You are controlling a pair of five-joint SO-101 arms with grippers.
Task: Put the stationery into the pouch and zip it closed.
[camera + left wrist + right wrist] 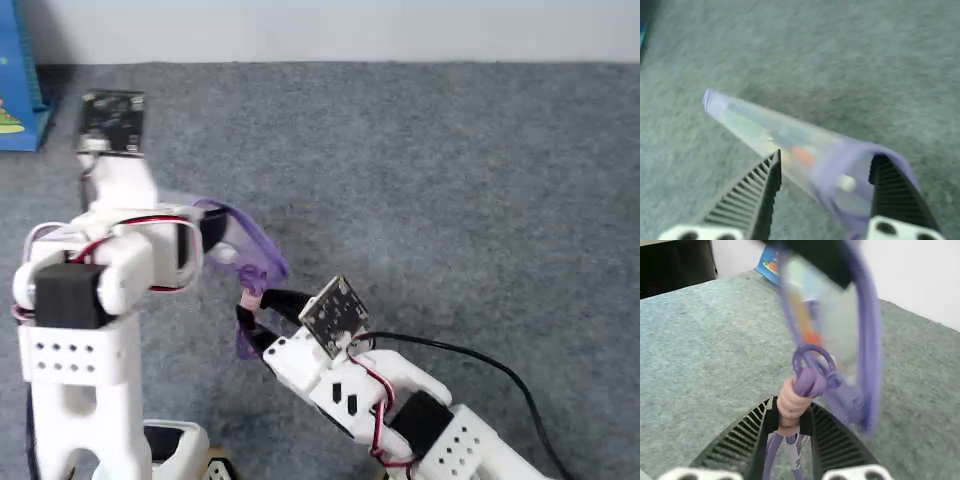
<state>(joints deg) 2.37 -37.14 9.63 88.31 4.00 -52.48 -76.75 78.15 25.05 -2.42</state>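
Observation:
A translucent purple pouch with coloured stationery inside hangs above the grey mat. My left gripper is open around its upper end. In the left wrist view the pouch runs away from the gripper, its purple edge against one finger. My right gripper sits just below the pouch's lower end, shut on the zipper pull. The right wrist view has the pink-and-purple zipper pull pinched in my right gripper, with the pouch hanging beyond it.
A blue box stands at the far left by the wall. A black cable trails over the grey mat behind the right arm. Open mat stretches to the right and back.

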